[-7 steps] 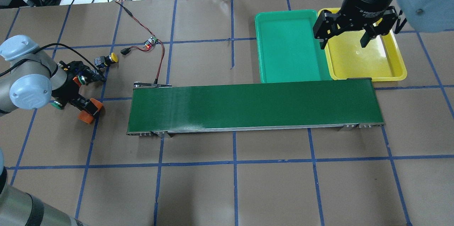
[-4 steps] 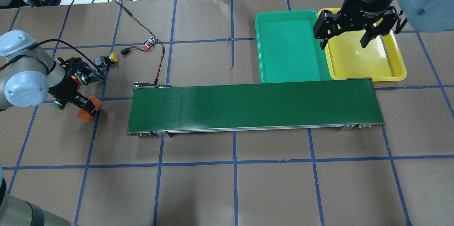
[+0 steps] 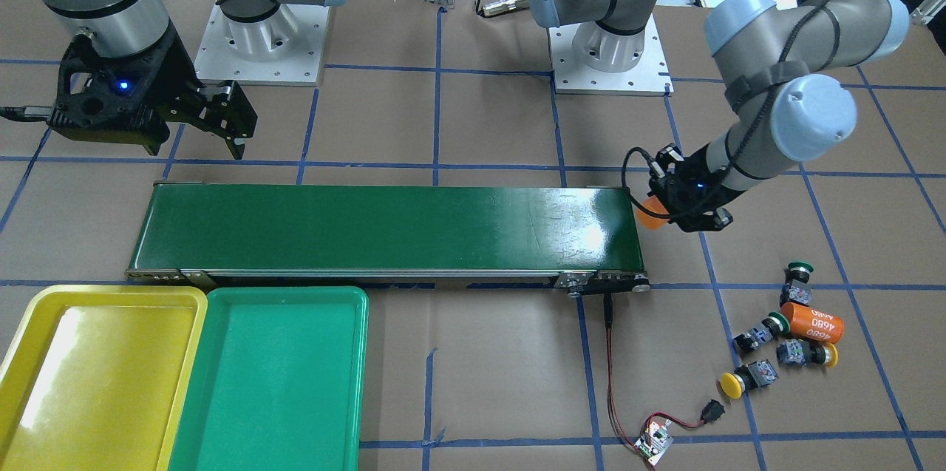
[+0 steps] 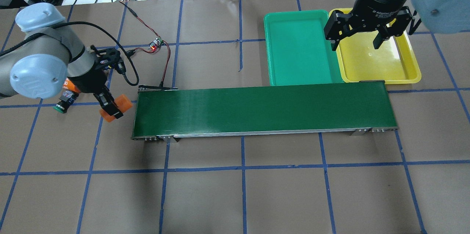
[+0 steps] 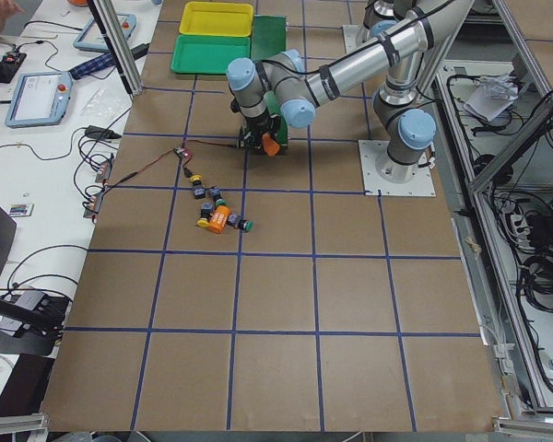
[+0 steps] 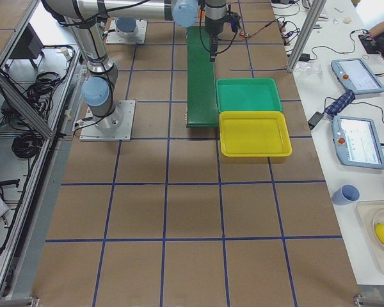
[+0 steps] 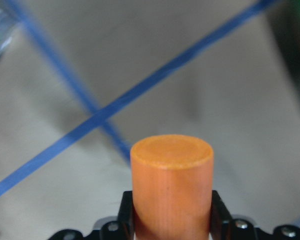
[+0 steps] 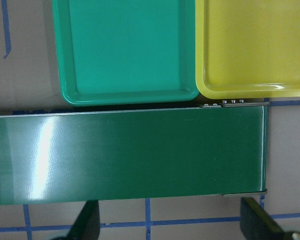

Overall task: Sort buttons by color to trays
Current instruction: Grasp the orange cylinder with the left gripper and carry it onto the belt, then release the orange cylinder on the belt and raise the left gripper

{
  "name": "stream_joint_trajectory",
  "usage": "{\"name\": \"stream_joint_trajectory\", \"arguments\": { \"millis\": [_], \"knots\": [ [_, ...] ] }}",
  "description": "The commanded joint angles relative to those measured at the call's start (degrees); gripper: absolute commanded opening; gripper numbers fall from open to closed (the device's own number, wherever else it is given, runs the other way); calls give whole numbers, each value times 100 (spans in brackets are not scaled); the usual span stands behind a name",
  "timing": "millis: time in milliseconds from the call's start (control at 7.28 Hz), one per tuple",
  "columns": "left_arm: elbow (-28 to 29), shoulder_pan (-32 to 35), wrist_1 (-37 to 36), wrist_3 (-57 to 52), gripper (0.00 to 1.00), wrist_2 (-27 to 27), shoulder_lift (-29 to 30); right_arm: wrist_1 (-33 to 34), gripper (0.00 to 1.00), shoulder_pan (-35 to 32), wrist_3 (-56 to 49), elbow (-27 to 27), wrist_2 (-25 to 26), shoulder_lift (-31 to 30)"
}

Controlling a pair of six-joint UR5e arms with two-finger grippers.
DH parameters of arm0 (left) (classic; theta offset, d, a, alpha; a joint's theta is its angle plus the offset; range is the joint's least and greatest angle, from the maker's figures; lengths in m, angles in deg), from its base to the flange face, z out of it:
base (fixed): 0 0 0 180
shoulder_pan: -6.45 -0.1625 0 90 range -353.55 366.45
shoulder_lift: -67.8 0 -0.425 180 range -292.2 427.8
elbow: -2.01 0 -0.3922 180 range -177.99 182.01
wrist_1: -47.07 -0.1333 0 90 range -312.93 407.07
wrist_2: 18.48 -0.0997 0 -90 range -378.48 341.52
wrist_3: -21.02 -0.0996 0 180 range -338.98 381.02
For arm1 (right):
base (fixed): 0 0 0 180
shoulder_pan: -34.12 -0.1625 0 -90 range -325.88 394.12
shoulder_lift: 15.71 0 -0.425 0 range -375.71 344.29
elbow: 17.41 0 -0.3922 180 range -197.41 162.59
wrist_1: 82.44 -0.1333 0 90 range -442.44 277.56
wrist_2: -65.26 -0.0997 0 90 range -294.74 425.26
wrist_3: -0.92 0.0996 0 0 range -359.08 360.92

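Brown-papered surface (image 3: 480, 123), blue tape grid | left jaws pinching orange cylinder (image 7: 171, 190) just off end of green belt (image 3: 384, 227) | right jaws spread, above green belt | green tray (image 3: 273, 382) touching yellow tray, lower left of front view | four buttons (image 3: 760, 332) clustered around second orange cylinder (image 3: 811, 322), lower right, on surface, well apart from trays

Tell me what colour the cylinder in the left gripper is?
Orange. The cylinder held in the left gripper shows best in the left wrist view.
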Motion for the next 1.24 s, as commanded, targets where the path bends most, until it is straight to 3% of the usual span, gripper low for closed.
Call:
{"name": "stream_joint_trajectory", "arguments": {
  "millis": [0, 275, 549, 824, 961, 1098],
  "knots": [
    [-148, 968, -94, -154, 0, 499, -127, 2, 100, 16, 0, 15, -40, 9],
    [-157, 1605, -742, -214, 0, -305, 4, 10, 100, -10, 17, 41, -31, 0],
    [-209, 1597, -789, -1291, 0, -380, 224, 10, 100, -1, 0, 41, -14, 9],
    [-201, 1606, -798, -1244, 2, -389, 287, 10, 100, 8, -9, 50, -5, 9],
    [-227, 1597, -789, -1191, 99, -398, 261, 10, 100, 8, -9, 41, 4, 0],
    [-227, 1606, -789, -1156, 100, -398, 234, 10, 100, 34, -9, 41, 13, 0]
  ]
}}
